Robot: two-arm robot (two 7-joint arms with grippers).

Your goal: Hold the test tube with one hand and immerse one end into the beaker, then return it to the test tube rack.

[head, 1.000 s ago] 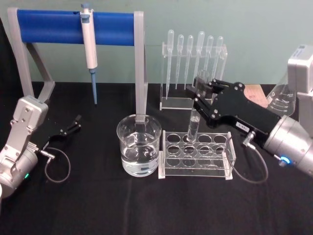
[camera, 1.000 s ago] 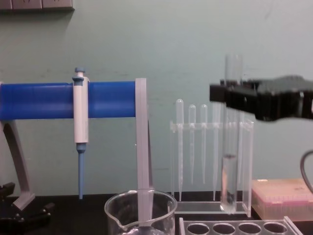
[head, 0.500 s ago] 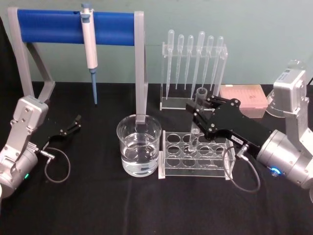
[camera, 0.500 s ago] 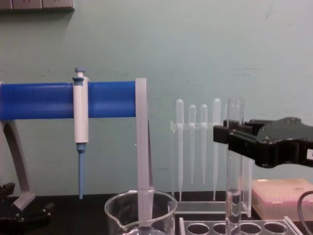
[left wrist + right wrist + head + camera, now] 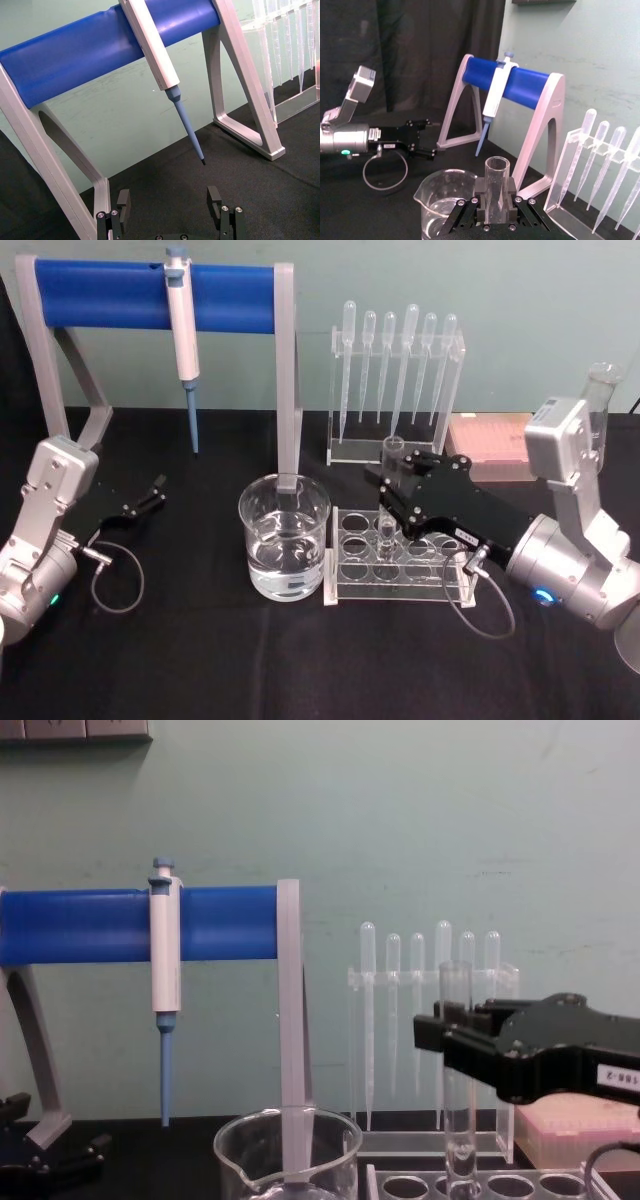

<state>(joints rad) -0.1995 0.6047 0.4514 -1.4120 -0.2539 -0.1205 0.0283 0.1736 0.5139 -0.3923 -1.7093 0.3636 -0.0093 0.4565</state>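
The test tube stands upright with its lower end down in a hole of the clear rack. My right gripper is shut on its upper part, just below the open rim. In the chest view the test tube rises above the right gripper and reaches down into the rack. The right wrist view has the tube held between the jaws. The beaker, part full of clear liquid, stands just left of the rack. My left gripper is open and parked at the far left.
A white-and-blue pipettor hangs on the blue-barred stand behind the beaker. A clear holder of plastic pipettes stands behind the rack, with a pink box to its right. A glass flask shows at the right edge.
My right gripper has come down and a little to the left with the test tube. The tube's lower end has gone from above the rack into one of its holes. The left arm has not moved.
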